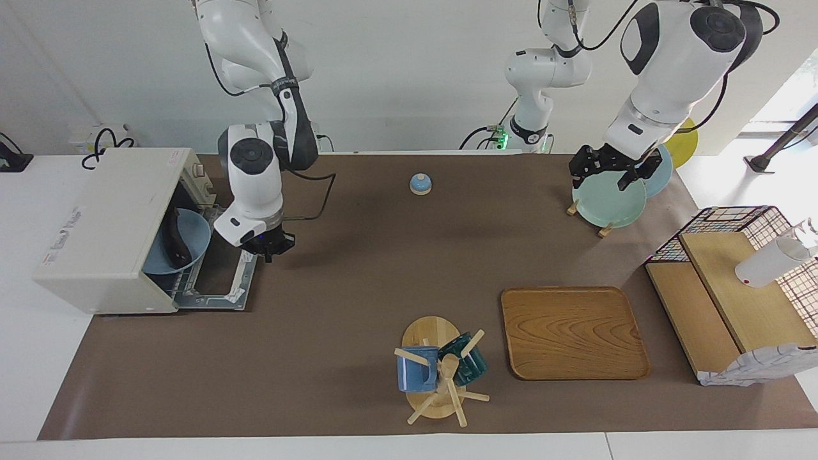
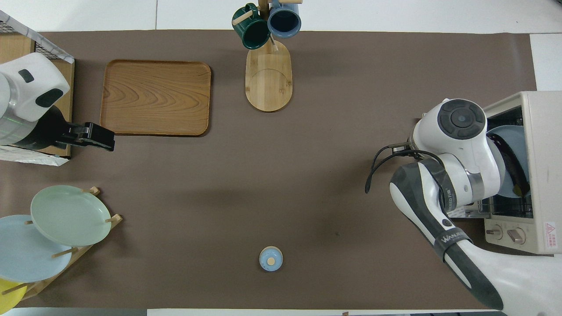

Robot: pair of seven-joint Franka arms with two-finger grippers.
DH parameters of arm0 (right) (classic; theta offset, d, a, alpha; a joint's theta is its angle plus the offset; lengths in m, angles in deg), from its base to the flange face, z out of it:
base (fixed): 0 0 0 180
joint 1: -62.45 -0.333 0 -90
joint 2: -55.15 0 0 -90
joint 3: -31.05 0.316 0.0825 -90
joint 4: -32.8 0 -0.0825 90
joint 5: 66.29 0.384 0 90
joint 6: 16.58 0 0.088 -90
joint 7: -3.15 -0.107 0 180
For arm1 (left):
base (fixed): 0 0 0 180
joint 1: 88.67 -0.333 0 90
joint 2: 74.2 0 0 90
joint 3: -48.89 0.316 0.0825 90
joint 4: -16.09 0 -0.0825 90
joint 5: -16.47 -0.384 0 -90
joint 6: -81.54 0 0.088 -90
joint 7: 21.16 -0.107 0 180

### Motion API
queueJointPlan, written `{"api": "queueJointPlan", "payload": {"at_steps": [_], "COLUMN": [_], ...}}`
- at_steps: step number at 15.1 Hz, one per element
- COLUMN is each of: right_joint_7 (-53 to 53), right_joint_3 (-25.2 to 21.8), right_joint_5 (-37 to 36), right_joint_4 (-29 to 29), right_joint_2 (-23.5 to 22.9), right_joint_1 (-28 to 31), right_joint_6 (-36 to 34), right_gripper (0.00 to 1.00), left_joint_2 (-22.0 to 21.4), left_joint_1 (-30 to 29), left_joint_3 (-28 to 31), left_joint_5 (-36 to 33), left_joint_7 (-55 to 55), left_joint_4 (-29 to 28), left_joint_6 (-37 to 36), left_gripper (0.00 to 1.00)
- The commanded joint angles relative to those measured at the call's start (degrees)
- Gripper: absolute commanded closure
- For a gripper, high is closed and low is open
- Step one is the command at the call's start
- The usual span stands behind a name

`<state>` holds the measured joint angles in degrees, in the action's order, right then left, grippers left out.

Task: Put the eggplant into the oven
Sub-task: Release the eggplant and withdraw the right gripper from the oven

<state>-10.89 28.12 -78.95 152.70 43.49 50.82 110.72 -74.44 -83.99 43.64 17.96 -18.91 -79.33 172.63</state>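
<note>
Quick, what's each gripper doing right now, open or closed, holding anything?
Left gripper: open, empty, high over the table beside the wooden tray.
Right gripper: shut, empty, over the oven's open door; the eggplant lies inside.

Eggplant (image 1: 174, 237): glossy dark purple-black, slender, lying inside oven, apart from right gripper (image 1: 270, 250) | Oven (image 1: 102, 227): boxy off-white, door folded down under right gripper, at right arm's table end

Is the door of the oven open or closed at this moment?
Open. The oven door lies folded down flat on the table, and the blue plate with the eggplant shows inside.
</note>
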Motion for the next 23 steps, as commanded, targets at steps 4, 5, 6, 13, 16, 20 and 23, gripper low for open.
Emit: {"api": "queueJointPlan", "payload": {"at_steps": [4, 5, 6, 13, 16, 20, 23], "right_joint_7": [-1.2, -1.2, -1.3, -1.3, -1.2, 5.0, 11.8], "right_joint_3": [-0.2, -0.2, -0.2, -0.2, -0.2, -0.1, -0.1], "right_joint_5": [-0.5, -1.6, -3.0, -8.8, -11.8, -13.8, -12.2], "right_joint_4": [0.8, 0.7, 0.8, 1.6, 1.1, -4.7, -6.4], "right_joint_2": [-1.5, -1.4, -1.3, -0.9, -0.9, 0.6, 4.7], "right_joint_1": [0.1, 0.2, 0.2, 0.3, 0.2, 0.8, 4.0], "right_joint_6": [-1.0, -2.1, -2.8, -6.0, -7.5, -14.5, -18.3], "right_gripper": [1.00, 1.00, 1.00, 1.00, 1.00, 1.00, 1.00], "left_joint_2": [-0.7, -0.7, -0.7, -0.7, -0.7, -0.7, -0.7], "left_joint_1": [-0.2, -0.2, -0.2, -0.2, -0.2, -0.2, -0.2], "left_joint_3": [0.1, 0.1, 0.0, 0.0, 0.1, 0.1, 0.1], "left_joint_5": [-0.7, -0.7, -0.7, -0.7, -0.7, -0.7, -0.7], "left_joint_7": [-0.4, -0.4, -0.4, -0.4, -0.5, -0.4, -0.5], "left_joint_4": [0.1, 0.1, 0.1, 0.1, 0.1, 0.1, 0.1], "left_joint_6": [-0.9, -0.9, -0.9, -0.9, -0.9, -0.9, -0.9], "left_gripper": [0.00, 0.00, 0.00, 0.00, 0.00, 0.00, 0.00]}}
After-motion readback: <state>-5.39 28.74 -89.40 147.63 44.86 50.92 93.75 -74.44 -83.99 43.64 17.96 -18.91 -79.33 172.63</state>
